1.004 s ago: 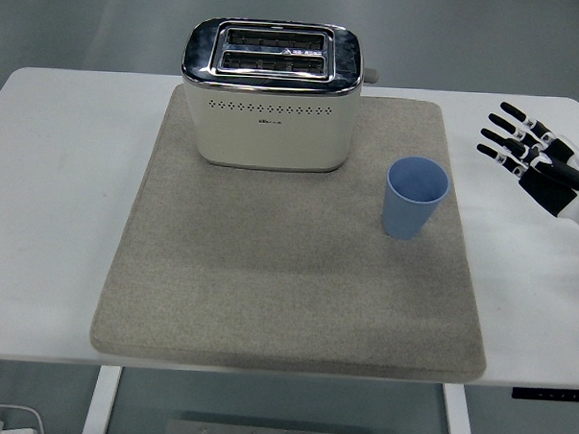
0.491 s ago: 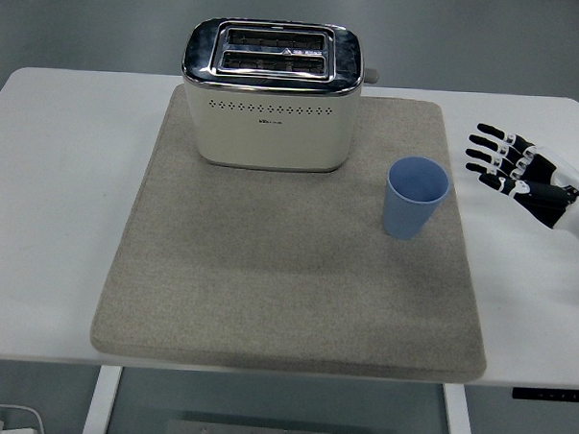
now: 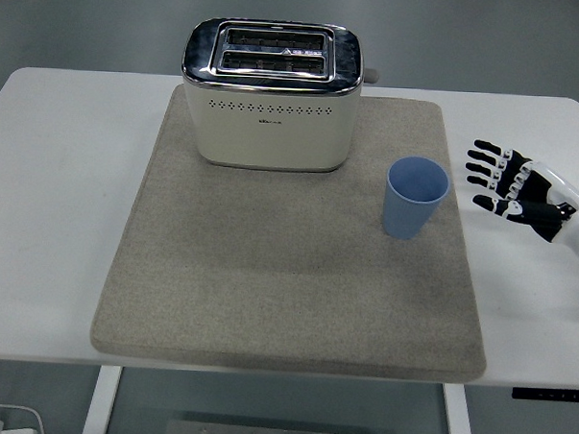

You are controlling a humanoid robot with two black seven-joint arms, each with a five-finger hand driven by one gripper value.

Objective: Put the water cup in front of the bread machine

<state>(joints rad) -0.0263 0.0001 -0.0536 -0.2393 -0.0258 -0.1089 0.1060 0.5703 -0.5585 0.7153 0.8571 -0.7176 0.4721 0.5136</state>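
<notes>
A blue water cup (image 3: 414, 197) stands upright and empty on the right part of a grey mat (image 3: 287, 275). A cream toaster with a chrome top (image 3: 272, 94) stands at the mat's far edge, to the cup's upper left. My right hand (image 3: 507, 181) is over the white table to the right of the cup, fingers spread and pointing left, holding nothing. A gap of bare table and mat edge lies between its fingertips and the cup. The left arm is out of view.
The white table (image 3: 59, 217) extends on both sides of the mat. The mat in front of the toaster is bare. The table's near edge runs just below the mat's front edge.
My right hand has moved down and left toward the cup, its fingers turning from pointing up-left to pointing left. The cup and toaster have not moved.
</notes>
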